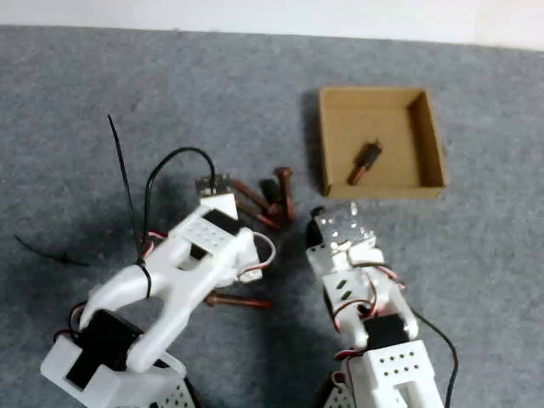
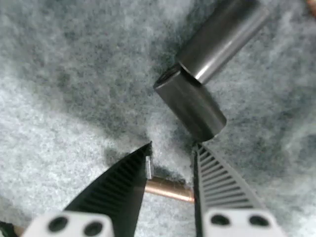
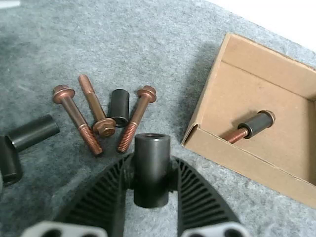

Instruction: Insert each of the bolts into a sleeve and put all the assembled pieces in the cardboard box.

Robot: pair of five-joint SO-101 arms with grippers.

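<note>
Farthest from the cardboard box (image 1: 429, 136), a black cable tie (image 1: 124, 174) lies on the grey felt mat (image 1: 476, 280), and a second tie is fastened round my left arm. Nearer the box, my left gripper (image 2: 173, 146) hangs low over the mat with its fingers apart. A copper bolt shaft (image 2: 168, 190) shows across the gap between them, and I cannot tell whether it touches either finger. Just beyond the fingertips, two black sleeves (image 2: 190, 106) lie end to end on the felt. A lone bolt (image 1: 242, 300) lies beside my left arm, well apart from the box.

Closer to the box, three copper bolts (image 3: 76, 118) and a short sleeve (image 3: 118, 106) lie bunched together, well short of its wall. My right gripper (image 3: 151, 165) sits just off the box's near corner, clamped on an upright black sleeve (image 3: 152, 143) whose open end faces up.

Inside the box, one assembled piece (image 3: 252, 126), a bolt pushed through a sleeve, lies on the cardboard floor apart from the walls.
</note>
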